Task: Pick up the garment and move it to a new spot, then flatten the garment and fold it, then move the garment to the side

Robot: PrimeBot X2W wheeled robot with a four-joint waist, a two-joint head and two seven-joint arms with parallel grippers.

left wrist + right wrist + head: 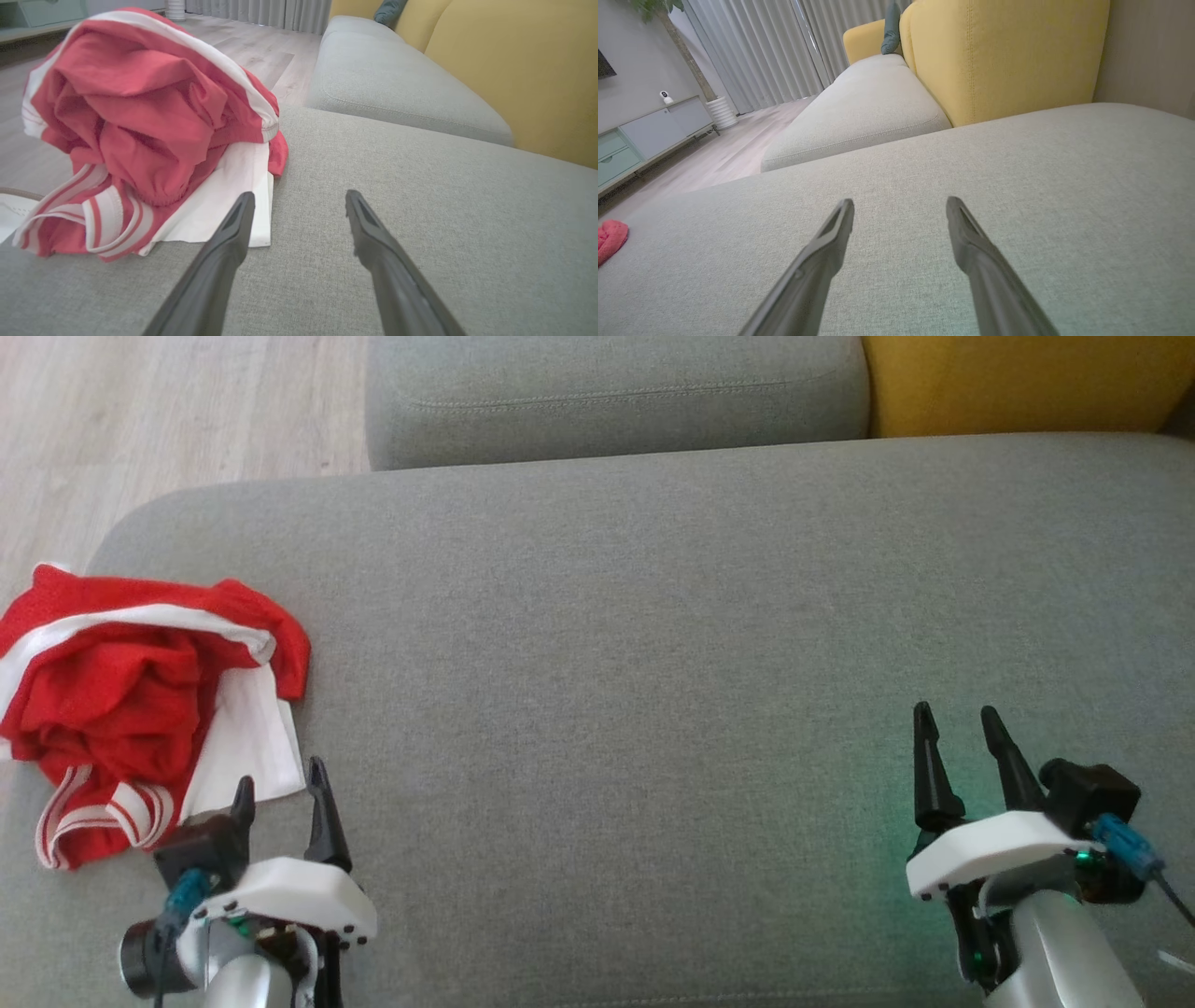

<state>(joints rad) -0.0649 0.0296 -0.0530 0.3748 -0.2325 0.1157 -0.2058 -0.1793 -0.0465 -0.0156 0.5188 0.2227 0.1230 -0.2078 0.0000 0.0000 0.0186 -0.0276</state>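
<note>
The red-and-white garment [140,709] is lying bunched at the grey cushion's [653,616] left end, its longer side running front to back. The left end effector [280,775] is hovering released just beside the garment's white edge. The right end effector [955,709] is also hovering released, over the cushion's right part. A yellow backrest [1018,383] is standing behind the cushion.

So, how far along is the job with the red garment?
Nothing looks done yet: the garment lies crumpled at the left edge of the cushion. In hand: the open left gripper sits near its white corner, the right gripper open over bare cushion. Left: pick up, move, flatten, fold, set aside.
</note>
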